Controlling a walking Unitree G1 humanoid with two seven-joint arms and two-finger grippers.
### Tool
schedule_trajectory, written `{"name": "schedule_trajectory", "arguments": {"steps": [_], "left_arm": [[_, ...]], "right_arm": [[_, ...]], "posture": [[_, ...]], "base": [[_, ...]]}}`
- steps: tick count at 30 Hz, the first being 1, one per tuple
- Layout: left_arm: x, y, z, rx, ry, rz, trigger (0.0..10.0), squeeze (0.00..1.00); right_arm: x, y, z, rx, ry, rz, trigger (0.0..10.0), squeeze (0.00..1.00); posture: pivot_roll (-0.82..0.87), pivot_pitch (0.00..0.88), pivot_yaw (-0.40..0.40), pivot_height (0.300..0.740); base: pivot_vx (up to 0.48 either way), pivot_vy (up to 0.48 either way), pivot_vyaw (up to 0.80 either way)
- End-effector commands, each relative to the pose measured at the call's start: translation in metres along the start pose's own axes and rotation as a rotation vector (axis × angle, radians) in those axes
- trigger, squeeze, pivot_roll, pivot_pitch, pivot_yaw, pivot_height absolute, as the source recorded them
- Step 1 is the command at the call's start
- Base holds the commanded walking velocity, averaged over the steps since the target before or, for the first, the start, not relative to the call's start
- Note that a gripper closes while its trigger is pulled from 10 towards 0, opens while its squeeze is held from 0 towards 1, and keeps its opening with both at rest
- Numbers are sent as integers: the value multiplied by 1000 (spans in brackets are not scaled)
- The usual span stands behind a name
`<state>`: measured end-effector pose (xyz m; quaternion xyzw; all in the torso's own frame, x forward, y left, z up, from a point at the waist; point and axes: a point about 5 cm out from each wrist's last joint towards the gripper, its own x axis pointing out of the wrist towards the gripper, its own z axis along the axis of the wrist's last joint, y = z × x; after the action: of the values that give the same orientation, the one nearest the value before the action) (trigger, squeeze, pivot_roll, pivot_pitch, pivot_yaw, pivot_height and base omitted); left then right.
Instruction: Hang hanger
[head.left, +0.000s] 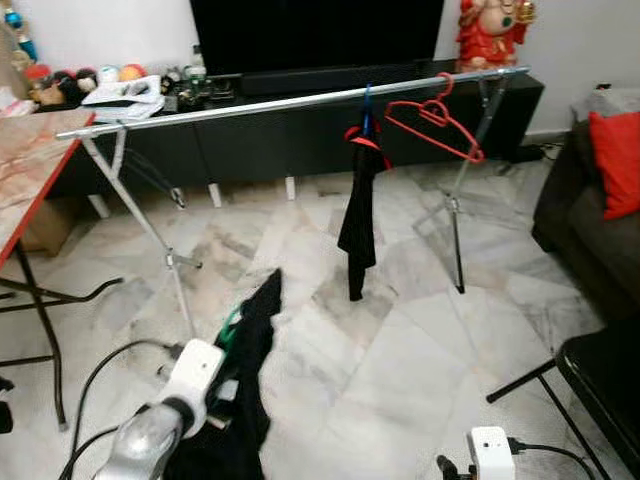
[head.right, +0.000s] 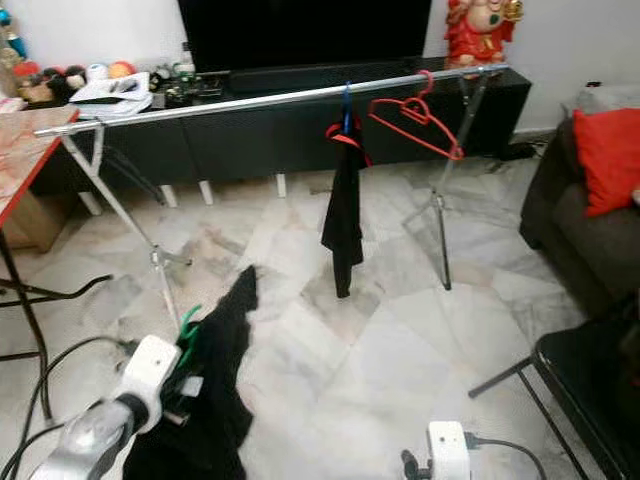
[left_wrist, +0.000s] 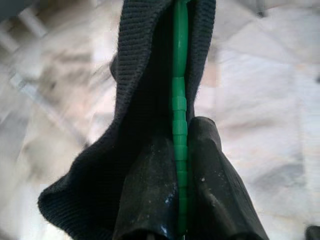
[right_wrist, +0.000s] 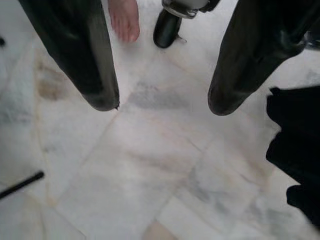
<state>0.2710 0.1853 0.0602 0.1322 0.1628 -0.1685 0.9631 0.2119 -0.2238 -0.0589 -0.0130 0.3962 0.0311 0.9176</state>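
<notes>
My left gripper (left_wrist: 181, 150) is shut on a green hanger (left_wrist: 179, 90) that carries a black garment (head.left: 250, 370), held low at the lower left above the floor. A silver clothes rail (head.left: 290, 102) crosses the room ahead on two tripod stands. On the rail hang an empty red hanger (head.left: 437, 122) and a black cloth on another hanger (head.left: 360, 205). My right gripper (right_wrist: 162, 102) hangs open over the marble floor, with nothing between its fingers; its white wrist (head.left: 492, 452) shows at the bottom right.
A black TV cabinet (head.left: 300, 130) stands behind the rail. A red-edged folding table (head.left: 30, 170) is at the left, a dark sofa with a red cushion (head.left: 617, 160) at the right. A person's bare foot (right_wrist: 125, 19) and a caster wheel (right_wrist: 167, 30) are nearby.
</notes>
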Motion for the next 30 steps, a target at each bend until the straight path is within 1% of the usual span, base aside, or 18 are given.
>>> {"name": "schedule_trajectory", "arguments": {"steps": [1, 3, 4, 5, 6, 7, 8, 9, 10, 11, 13, 14, 18, 21, 22, 25, 27, 30], "left_arm": [[-1, 3, 9, 31, -19, -23, 10000, 0], [2, -2, 18, 32, -19, -95, 10000, 0], [2, -2, 18, 32, -19, -95, 10000, 0], [5, -5, 26, 49, -22, -149, 10000, 0], [6, -7, 29, 63, -21, -170, 10000, 0], [8, -9, 32, 75, -23, -188, 10000, 0], [11, -15, 40, 72, -40, -225, 10000, 0], [12, -16, 43, 66, -38, -238, 10000, 0], [12, -16, 43, 66, -38, -238, 10000, 0], [14, -21, 51, 62, -46, -264, 10000, 0], [16, -25, 57, 56, -63, -290, 10000, 0], [18, -28, 62, 47, -74, -306, 10000, 0], [25, -35, 72, 38, -99, -322, 10000, 0], [28, -37, 77, 30, -108, -326, 10000, 0], [32, -40, 85, 4, -124, -332, 10000, 0], [35, -44, 93, -10, -143, -343, 10000, 0], [39, -52, 112, -25, -184, -398, 10000, 0], [40, -58, 120, -25, -203, -440, 10000, 0]], "right_arm": [[0, 4, 1, -24, -15, 36, 10000, 0], [1, 11, 7, -74, -45, 130, 10000, 0], [1, 11, 7, -74, -45, 130, 10000, 0], [1, 17, 11, -116, -64, 214, 10000, 0], [1, 19, 12, -131, -69, 249, 10000, 0], [5, 38, 31, -161, -150, 336, 10000, 0], [8, 65, 68, -225, -284, 457, 10000, 0], [7, 71, 76, -247, -318, 484, 10000, 0], [7, 71, 76, -247, -318, 484, 10000, 0], [6, 74, 83, -262, -349, 520, 10000, 0], [5, 77, 88, -257, -378, 562, 10000, 0], [3, 82, 93, -243, -398, 612, 10000, 0], [1, 89, 91, -245, -388, 685, 10000, 0], [1, 89, 88, -242, -388, 683, 10000, 0], [1, 88, 87, -216, -396, 650, 10000, 0], [1, 88, 86, -195, -407, 640, 10000, 0], [-1, 91, 88, -141, -458, 654, 10000, 0], [-2, 91, 92, -114, -512, 634, 10000, 0]], "posture": [[70, 64, 46, 740], [56, 69, 52, 740], [56, 69, 52, 740], [52, 72, 53, 740], [44, 74, 49, 740], [44, 72, 46, 740], [49, 64, 40, 740], [49, 64, 40, 740], [49, 64, 40, 740], [47, 53, 39, 740], [45, 52, 40, 740], [40, 46, 42, 740], [32, 34, 40, 740], [27, 31, 41, 740], [26, 24, 42, 740], [31, 19, 41, 740], [32, 20, 42, 740], [29, 20, 45, 740]], "base": [[0, 0, 0], [0, 0, 0], [0, 0, 0], [0, 0, 0], [0, 0, 0], [0, 0, 0], [0, 0, 0], [0, 0, 0], [0, 0, 0], [0, 0, 0], [0, 0, 0], [0, 0, 0], [0, 0, 0], [0, 0, 0], [0, 0, 0], [0, 0, 0], [0, 0, 0], [0, 0, 0]]}}
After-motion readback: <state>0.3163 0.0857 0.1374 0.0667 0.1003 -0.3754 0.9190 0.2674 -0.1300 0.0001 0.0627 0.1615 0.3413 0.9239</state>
